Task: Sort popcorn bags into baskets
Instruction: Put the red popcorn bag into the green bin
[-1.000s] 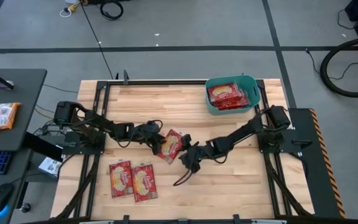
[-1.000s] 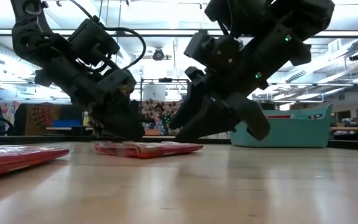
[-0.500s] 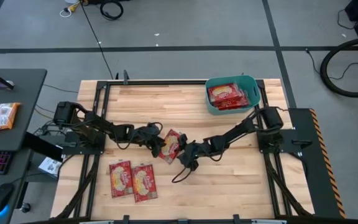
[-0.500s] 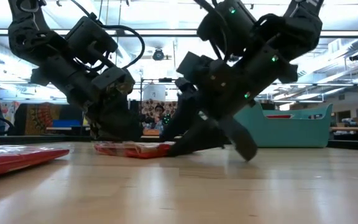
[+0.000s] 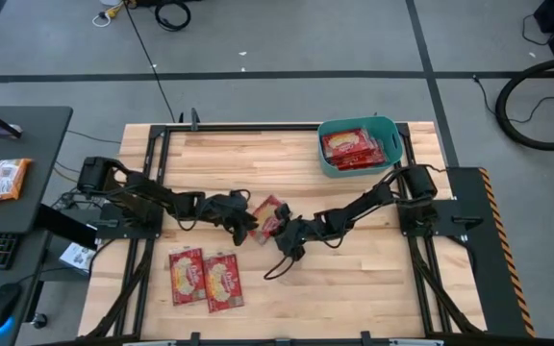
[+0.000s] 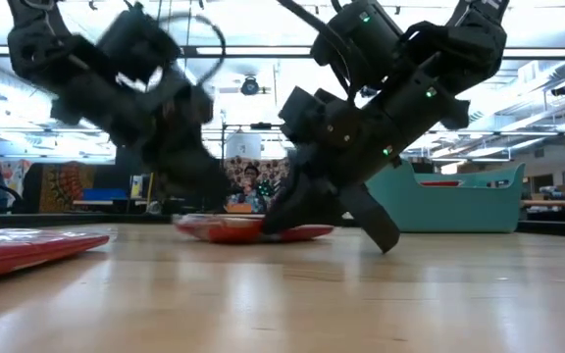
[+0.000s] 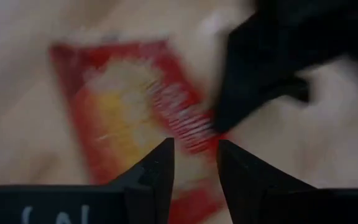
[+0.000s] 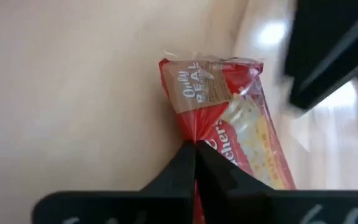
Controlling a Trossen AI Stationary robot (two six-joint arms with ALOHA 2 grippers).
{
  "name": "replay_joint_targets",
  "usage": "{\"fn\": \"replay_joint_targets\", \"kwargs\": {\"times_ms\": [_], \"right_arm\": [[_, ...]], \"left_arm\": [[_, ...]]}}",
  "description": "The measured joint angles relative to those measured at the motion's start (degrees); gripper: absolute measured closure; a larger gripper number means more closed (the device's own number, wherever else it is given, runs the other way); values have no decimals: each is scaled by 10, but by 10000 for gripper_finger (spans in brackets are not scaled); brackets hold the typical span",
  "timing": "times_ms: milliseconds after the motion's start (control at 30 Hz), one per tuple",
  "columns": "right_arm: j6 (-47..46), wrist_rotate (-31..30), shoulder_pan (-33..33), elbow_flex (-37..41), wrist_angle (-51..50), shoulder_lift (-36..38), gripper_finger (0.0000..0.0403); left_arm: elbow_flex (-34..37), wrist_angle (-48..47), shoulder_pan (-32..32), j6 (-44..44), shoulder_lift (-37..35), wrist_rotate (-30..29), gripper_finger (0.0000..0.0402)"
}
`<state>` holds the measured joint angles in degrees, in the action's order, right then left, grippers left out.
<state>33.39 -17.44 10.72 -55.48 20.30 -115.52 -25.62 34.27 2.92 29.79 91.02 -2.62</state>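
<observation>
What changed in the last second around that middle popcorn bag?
The right gripper slid in toward the middle popcorn bag and shut its fingers on the bag's edge. The left gripper, open, pulled back off the bag. Unchanged: the two bags at the near edge and the teal basket with its bags.

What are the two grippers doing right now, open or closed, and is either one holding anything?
Left gripper: open, holding nothing, just above the middle popcorn bag.
Right gripper: closed on that same popcorn bag's edge.
</observation>
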Motion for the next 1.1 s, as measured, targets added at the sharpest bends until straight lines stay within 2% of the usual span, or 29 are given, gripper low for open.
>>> {"fn": "replay_joint_targets", "kwargs": {"times_ms": [200,367,533,733,1000,1100], "right_arm": [[-7,-94,13,3,-90,49,388],[-16,-110,22,2,-149,100,396],[6,-165,36,2,-178,152,398],[13,-218,38,2,-230,213,398],[13,-322,19,1,-310,278,398],[14,-380,-3,1,-331,298,396]], "left_arm": [[-1,2,-1,-91,-111,-25,276],[-1,2,-6,-159,-220,-38,276],[-1,9,-5,-196,-296,-52,276],[-1,-20,3,-200,-319,-53,276],[0,-59,7,-201,-313,-74,276],[0,-67,7,-200,-313,-77,276]]}}
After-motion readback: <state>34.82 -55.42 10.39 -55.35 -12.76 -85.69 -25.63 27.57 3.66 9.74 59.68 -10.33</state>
